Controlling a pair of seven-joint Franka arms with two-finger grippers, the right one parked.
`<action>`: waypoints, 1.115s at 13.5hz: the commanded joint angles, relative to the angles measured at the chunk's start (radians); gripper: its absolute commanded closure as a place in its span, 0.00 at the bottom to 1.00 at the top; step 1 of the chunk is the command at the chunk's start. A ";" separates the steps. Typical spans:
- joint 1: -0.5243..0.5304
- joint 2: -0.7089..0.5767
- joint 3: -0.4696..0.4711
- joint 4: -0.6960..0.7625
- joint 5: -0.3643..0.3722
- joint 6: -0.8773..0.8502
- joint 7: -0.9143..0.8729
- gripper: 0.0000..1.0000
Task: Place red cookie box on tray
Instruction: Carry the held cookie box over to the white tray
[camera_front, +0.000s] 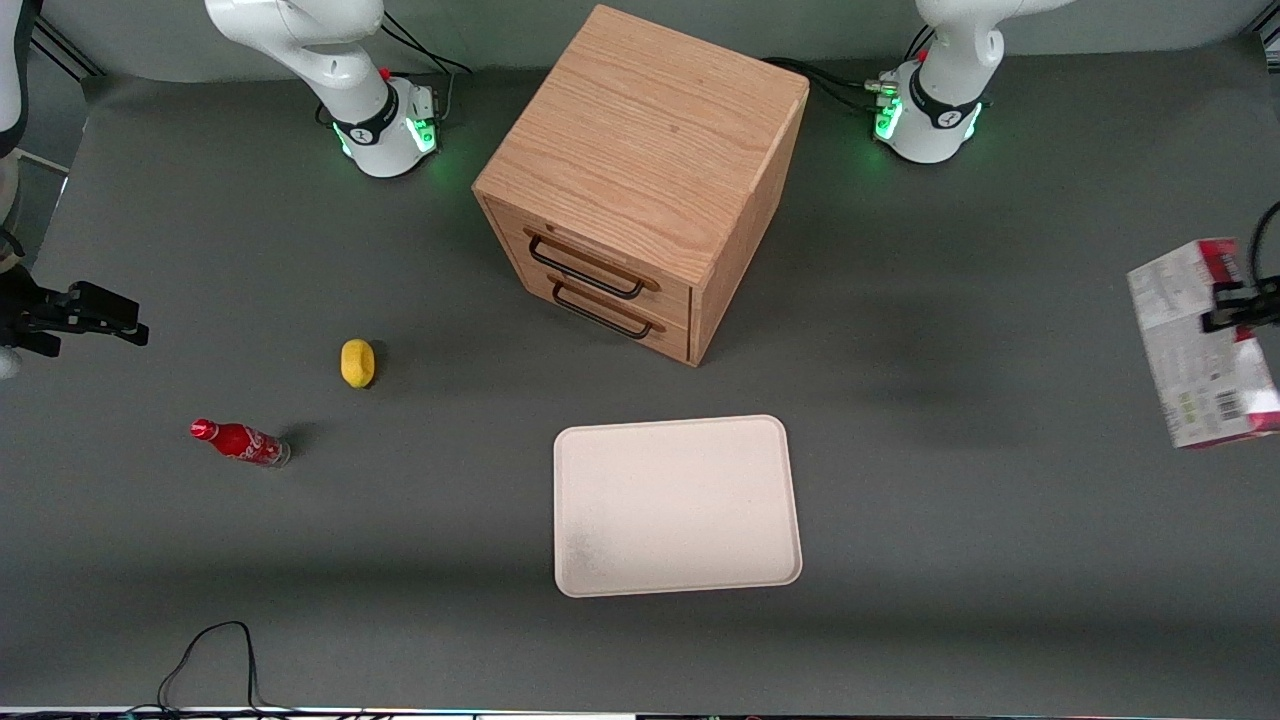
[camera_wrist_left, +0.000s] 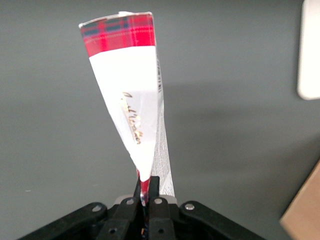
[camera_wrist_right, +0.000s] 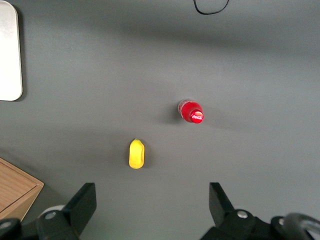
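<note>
Red cookie box (camera_front: 1200, 345), a slim red-and-white cardboard carton with a grey-white printed panel and barcode, hangs above the grey desk (camera_front: 950, 480) at the working arm's end, at about 3 o'clock from the wooden two-drawer cabinet (camera_front: 640, 180) in the front view. The carton is tilted and lifted clear of the desk surface. The black two-finger gripper (camera_front: 1232, 305) of the left arm is clamped on the carton's upper edge; in the left wrist view the gripper (camera_wrist_left: 146, 192) pinches a narrow end of the box (camera_wrist_left: 127, 100), whose tartan-printed end points away from the camera. The large flat cream rectangular tray (camera_front: 677, 505) with rounded corners lies on the desk nearer the front camera than the cabinet, at about 8 o'clock from the carton and well apart from it. A small yellow lemon-like object (camera_front: 357, 362) and a small red soda bottle (camera_front: 240, 442) lying on its side rest toward the parked arm's end, the bottle at about 8 o'clock from the yellow object.
</note>
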 joint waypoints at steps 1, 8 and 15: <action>-0.158 0.102 0.006 0.148 0.002 -0.020 -0.240 1.00; -0.477 0.476 0.001 0.607 0.003 -0.004 -0.598 1.00; -0.554 0.575 0.003 0.587 0.014 0.179 -0.652 1.00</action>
